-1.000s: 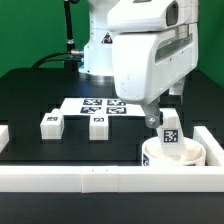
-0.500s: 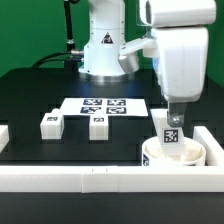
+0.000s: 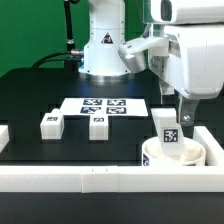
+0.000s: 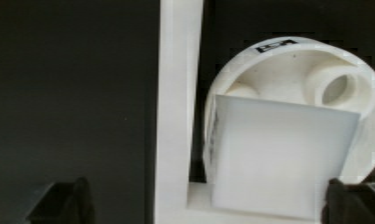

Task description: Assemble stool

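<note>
The white round stool seat (image 3: 190,156) lies by the front rail at the exterior view's right. One white leg (image 3: 168,131) with a black-and-white tag stands upright on it. Two more tagged legs (image 3: 52,123) (image 3: 98,126) rest on the black table at the left. My gripper (image 3: 174,106) hangs open just above the standing leg, with a dark finger beside it and nothing held. In the wrist view the leg (image 4: 282,150) and the seat (image 4: 321,68) with its holes lie between my widely spread gripper (image 4: 214,203) fingertips (image 4: 68,200).
The marker board (image 3: 105,105) lies flat behind the loose legs. A long white border rail (image 3: 100,179) runs along the table's front, with short pieces at both sides (image 3: 214,140); it shows as a white strip (image 4: 180,80) in the wrist view. The robot base stands at the back.
The arm has swung toward the exterior view's right, and the hand now hangs over the seat. The jaws stayed open, and the leg on the seat did not move.
</note>
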Robot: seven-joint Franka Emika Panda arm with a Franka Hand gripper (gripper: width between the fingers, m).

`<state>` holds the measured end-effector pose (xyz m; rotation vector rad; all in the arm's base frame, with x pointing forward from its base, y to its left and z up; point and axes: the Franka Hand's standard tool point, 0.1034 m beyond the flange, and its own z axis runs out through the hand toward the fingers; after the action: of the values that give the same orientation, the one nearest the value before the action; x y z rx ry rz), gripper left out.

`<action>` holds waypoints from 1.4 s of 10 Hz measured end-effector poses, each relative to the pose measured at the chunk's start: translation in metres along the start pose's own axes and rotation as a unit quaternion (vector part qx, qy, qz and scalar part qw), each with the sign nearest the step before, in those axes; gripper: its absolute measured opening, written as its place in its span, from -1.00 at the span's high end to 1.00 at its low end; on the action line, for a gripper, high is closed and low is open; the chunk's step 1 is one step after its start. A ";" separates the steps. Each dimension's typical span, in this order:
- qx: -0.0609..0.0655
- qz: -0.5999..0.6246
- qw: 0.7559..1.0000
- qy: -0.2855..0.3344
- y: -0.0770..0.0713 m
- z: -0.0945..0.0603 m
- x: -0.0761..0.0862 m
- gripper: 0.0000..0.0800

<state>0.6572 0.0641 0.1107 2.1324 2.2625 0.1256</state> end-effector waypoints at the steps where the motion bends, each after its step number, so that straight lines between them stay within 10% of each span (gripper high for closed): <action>1: -0.002 0.007 1.000 0.000 0.000 -0.004 0.000 -0.62; 10: 0.020 0.043 0.999 0.000 -0.015 0.020 -0.001 -0.62; 12: 0.019 0.044 0.999 0.000 -0.015 0.019 -0.003 0.06; 14: 0.018 0.048 0.999 0.000 -0.014 0.019 -0.003 0.15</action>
<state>0.6444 0.0610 0.0908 2.2602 2.1787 0.0863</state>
